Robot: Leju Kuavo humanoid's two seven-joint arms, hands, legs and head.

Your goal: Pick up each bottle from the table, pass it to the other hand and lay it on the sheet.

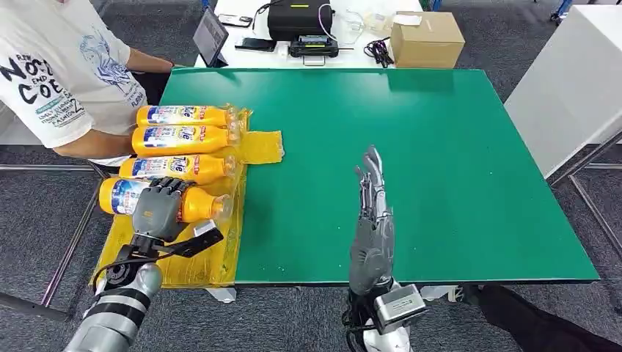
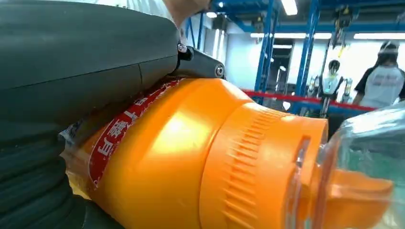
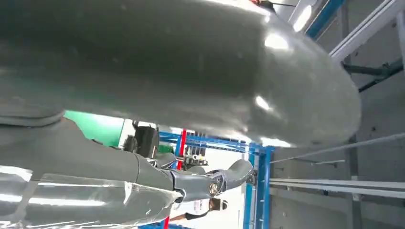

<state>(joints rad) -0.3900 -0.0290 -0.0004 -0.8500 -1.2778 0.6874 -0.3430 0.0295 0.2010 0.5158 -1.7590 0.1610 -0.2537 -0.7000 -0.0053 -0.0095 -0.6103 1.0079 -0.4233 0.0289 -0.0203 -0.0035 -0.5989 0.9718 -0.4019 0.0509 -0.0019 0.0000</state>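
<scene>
Head view high, facing down over table [image 1: 440, 183]; wrist views close behind hands, only left showing bottle [image 1: 165, 199].

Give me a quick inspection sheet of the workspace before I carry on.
Surface: green table, right part bare.
Job's things: four orange bottles lying in a row on the yellow sheet.
Clutter: cardboard box, laptop on the white table behind.
Hands: left hand grips the nearest bottle; right hand holds nothing.
Cables: black bundle beside the box.
Surroundings: a person sits beside the sheet.
</scene>
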